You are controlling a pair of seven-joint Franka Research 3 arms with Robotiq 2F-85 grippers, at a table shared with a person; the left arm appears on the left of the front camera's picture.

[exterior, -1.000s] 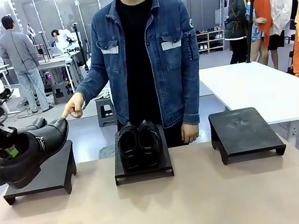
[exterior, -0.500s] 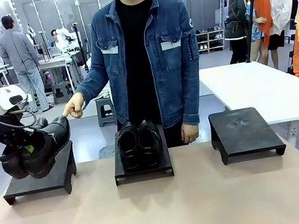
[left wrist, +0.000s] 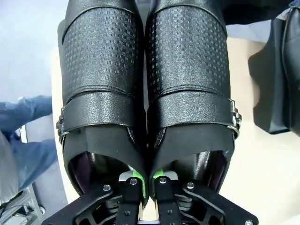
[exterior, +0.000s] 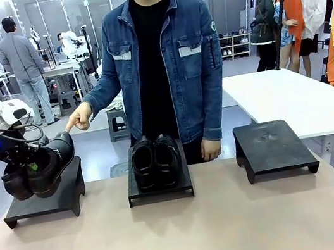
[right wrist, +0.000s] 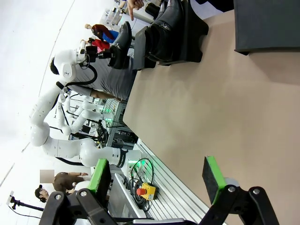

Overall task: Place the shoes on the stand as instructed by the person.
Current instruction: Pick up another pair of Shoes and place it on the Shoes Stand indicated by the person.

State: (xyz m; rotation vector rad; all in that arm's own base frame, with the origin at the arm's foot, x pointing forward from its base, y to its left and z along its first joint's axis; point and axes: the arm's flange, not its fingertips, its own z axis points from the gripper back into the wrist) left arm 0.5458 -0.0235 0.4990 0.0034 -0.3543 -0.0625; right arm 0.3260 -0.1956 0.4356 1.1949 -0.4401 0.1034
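Note:
My left gripper (exterior: 28,165) is shut on the inner edges of a pair of glossy black shoes (exterior: 50,165), holding them tilted just above the left stand (exterior: 46,206). In the left wrist view the two shoes (left wrist: 145,79) sit side by side, clamped together by my left gripper (left wrist: 146,182). A second pair of shoes (exterior: 155,159) rests on the middle stand (exterior: 161,194). The person (exterior: 163,61) points a hand (exterior: 79,119) toward the left stand. My right gripper (right wrist: 157,183) stands open above bare table, holding nothing.
An empty right stand (exterior: 274,147) sits at the table's far right. The wooden tabletop (exterior: 192,236) in front of the stands is bare. A white table (exterior: 291,101) stands behind the person, and other people are farther back.
My left gripper has carried the shoes rightward and down over the left stand. The person's pointing hand has stayed close to the same spot.

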